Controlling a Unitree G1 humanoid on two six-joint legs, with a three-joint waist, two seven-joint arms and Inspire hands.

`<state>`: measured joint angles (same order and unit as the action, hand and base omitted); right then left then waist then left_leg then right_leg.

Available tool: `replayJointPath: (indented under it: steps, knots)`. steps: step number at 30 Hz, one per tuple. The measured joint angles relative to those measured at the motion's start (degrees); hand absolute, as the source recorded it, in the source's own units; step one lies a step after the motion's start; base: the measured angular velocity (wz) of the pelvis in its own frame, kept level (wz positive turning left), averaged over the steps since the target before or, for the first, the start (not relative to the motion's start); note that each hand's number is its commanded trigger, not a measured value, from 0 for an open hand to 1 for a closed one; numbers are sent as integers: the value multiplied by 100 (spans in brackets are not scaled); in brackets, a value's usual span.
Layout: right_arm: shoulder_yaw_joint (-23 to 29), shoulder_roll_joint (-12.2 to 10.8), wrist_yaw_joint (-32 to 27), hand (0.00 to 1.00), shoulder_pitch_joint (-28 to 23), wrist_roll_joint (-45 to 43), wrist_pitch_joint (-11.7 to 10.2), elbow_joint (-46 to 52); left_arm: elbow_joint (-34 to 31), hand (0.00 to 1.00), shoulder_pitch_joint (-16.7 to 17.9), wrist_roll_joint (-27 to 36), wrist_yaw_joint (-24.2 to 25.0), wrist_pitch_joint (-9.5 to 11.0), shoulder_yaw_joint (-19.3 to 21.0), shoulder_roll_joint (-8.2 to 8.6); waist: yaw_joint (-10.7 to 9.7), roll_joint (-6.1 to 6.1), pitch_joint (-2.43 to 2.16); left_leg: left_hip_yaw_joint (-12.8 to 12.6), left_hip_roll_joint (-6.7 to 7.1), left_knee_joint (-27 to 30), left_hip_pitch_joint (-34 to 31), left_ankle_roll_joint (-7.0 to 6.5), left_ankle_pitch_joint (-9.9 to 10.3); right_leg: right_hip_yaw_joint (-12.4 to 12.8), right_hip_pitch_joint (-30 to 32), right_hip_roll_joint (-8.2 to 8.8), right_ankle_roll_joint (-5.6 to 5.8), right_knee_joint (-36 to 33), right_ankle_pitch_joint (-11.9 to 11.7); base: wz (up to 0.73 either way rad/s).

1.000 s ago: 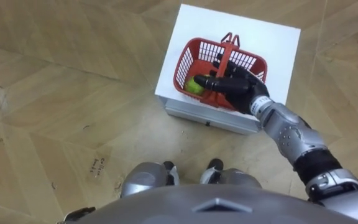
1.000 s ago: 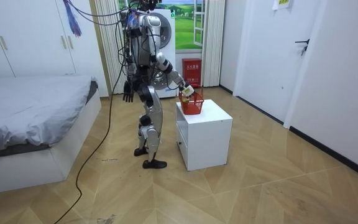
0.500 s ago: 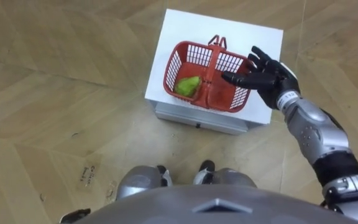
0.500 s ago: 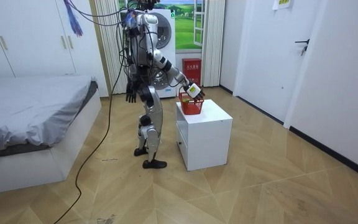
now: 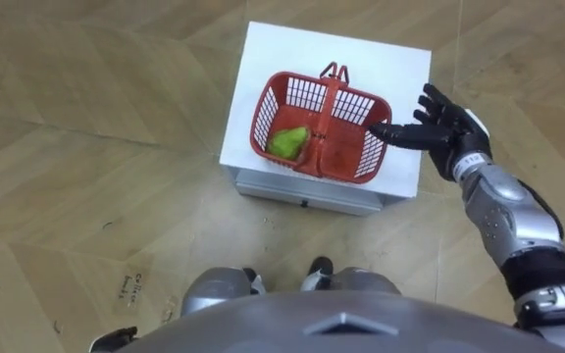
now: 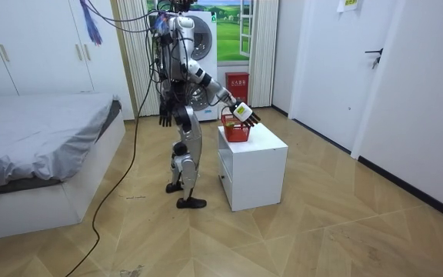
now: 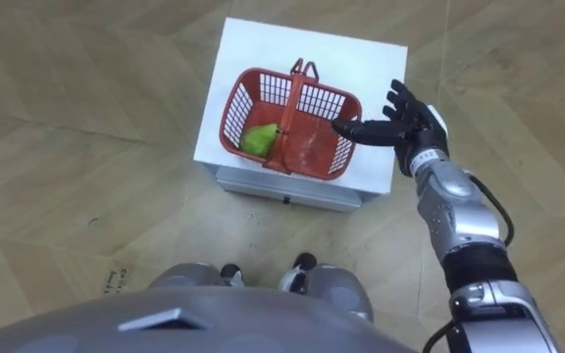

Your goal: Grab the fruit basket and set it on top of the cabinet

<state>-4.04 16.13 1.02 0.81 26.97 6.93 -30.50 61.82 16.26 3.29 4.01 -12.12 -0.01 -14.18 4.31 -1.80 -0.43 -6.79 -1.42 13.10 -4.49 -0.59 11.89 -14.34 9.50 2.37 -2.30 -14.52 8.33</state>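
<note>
Our right hand (image 5: pixel 444 127) hangs with fingers spread, empty, just off the right rim of the red fruit basket (image 5: pixel 317 126). The basket stands on the white counter (image 5: pixel 263 59) with its handle upright and a green fruit (image 5: pixel 287 142) inside, and our right hand is moving away from it. Our left hand (image 6: pixel 164 119) hangs at our side. We can read "112" on our right wrist.

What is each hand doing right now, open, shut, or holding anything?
Right hand: open, fingers spread beside the red basket, holding nothing.
Left hand: hangs at the robot's side; fingers open.
</note>
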Motion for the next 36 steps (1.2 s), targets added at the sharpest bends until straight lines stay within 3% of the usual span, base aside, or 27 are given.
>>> replayJointPath:
  steps: [5,11,13,18,21,26,30,33,36]
  knots:
    - [99,-2,-166,0,-150,-328,-2,49,-64,0,20,-176,-191,-11,51,11,-101,1,0,-66,-9,-142,187,0,0,29,-116,-20,8,30,5,-4]
    - [90,-68,-328,0,-753,-573,-64,-131,-281,0,-14,-176,-407,22,84,75,-133,-5,12,-135,-23,-291,446,20,16,211,-270,-96,35,75,24,-11]
    - [98,-149,-491,0,-874,-705,-118,-460,-324,0,-12,-190,-517,62,114,82,-249,-10,42,-146,-37,-340,535,23,17,220,-351,-122,33,90,23,-5]
    - [153,-195,-695,0,-888,-971,-238,-1608,-426,0,-168,-301,-771,225,251,158,-280,-29,54,-234,-55,-349,627,46,32,339,-390,-158,30,101,21,-14]
    - [298,-270,-734,0,-908,-1329,-247,-2228,-449,0,-164,-419,-811,346,252,195,-293,-33,85,-244,-52,-351,721,46,32,434,-465,-174,31,150,35,-15]
    - [418,-466,-729,0,-953,-1454,-281,-3049,-447,0,-159,-558,-810,344,251,233,-393,-25,82,-273,-73,-364,787,68,46,494,-550,-251,33,238,31,-5]
    - [420,-672,-541,0,-971,-1456,-331,-3591,-435,0,-200,-914,-800,349,274,360,-399,16,96,-282,-93,-374,923,73,49,541,-714,-259,25,310,26,-5]
    - [419,-674,-454,0,-1085,-1477,-329,-3714,-328,0,-209,-1070,-722,330,331,458,-393,74,81,-267,-91,-373,1036,73,49,562,-806,-296,26,396,23,-6]
    - [419,-672,-341,0,-1120,-1770,-307,-3868,-279,0,-204,-1335,-671,168,332,470,-403,106,69,-263,-91,-373,1115,74,49,616,-876,-296,25,423,33,-7]
